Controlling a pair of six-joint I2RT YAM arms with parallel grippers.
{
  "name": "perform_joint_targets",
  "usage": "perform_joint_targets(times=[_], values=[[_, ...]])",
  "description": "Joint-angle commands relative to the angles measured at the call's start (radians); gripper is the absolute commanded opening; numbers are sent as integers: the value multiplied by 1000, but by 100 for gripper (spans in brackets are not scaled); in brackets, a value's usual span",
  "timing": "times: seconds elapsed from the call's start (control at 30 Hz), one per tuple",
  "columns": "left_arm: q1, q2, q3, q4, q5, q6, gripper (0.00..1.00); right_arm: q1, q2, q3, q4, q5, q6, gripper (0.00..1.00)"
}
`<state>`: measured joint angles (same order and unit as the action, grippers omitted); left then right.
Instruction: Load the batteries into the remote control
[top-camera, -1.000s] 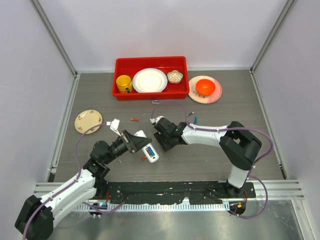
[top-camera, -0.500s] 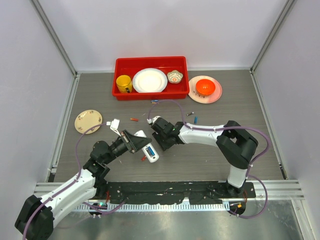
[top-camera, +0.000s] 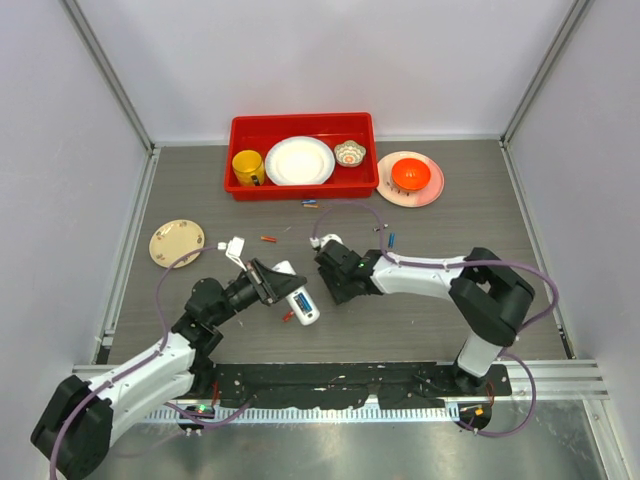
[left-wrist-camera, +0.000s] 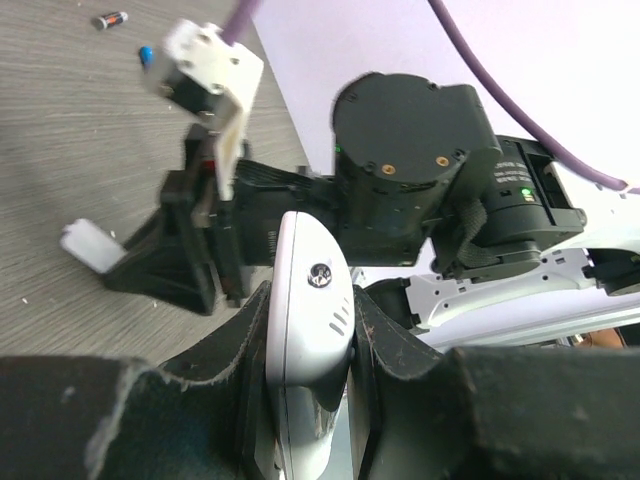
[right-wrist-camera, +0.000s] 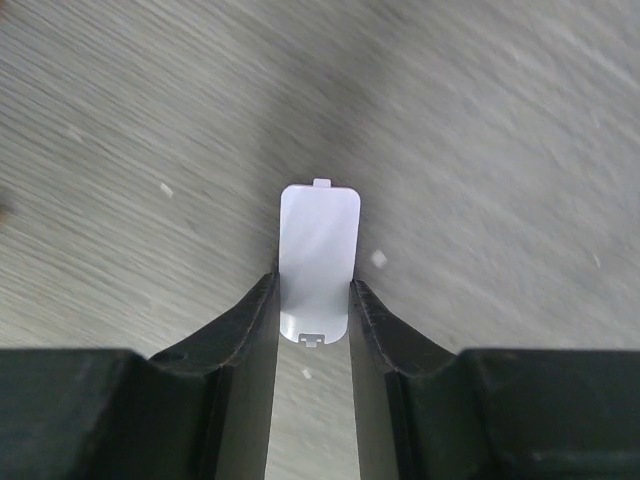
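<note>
Left gripper (left-wrist-camera: 312, 292) is clamped on the remote control (left-wrist-camera: 305, 345), pads on its two long sides. It sits at near-centre of the table (top-camera: 200, 190), slot face up in the top view. One blue battery (top-camera: 299, 303) looks seated in the slot; can't confirm a second.

Right gripper (right-wrist-camera: 314, 280) is just right of the remote, fingers pinching the flat white cover (right-wrist-camera: 318, 250) by its long edges, tab end pointing away from the wrist.

Loose batteries (top-camera: 268, 239) are scattered on the far half of the table, well apart from both grippers. One red one (top-camera: 287, 316) lies just beside the remote's near end.

Handling, my read:
- Remote: light, rigid, smooth plastic, so it will slip or twist if squeezed off-centre. The side grip at mid-length is right and keeps the slot clear.
- Batteries: tiny, hard, round, so they roll. Pinch across the body at the middle and leave both ends free to seat.
- Cover: thin and likely flexy, with small breakable latch tabs. Edge grip only, light force.
</note>
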<state>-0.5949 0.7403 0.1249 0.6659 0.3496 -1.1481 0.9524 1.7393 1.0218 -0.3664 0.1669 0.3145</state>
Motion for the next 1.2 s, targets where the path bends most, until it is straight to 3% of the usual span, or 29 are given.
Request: perform_joint_targets(times=[0.0,0.23,0.4,0.57,0.83,1.17], values=[[4,56,53,141,14,-7,0,-17,-168,-94,-69,55,113,19],[3,262,100,310,-40,-28,0,-15,-535,-100,-244,69,199,16],[-8,434,149,499,-54,-71,0,19,-624,-19,-408,42,198,11],[-42,579,188,616,-84,-99,0,66,-624,56,-463,-20,181,1],[-112,682,231,620,-120,-107,0,92,-528,153,-483,-18,118,1],[-118,742,249,627,-72,-130,0,92,-437,238,-502,-32,84,1]])
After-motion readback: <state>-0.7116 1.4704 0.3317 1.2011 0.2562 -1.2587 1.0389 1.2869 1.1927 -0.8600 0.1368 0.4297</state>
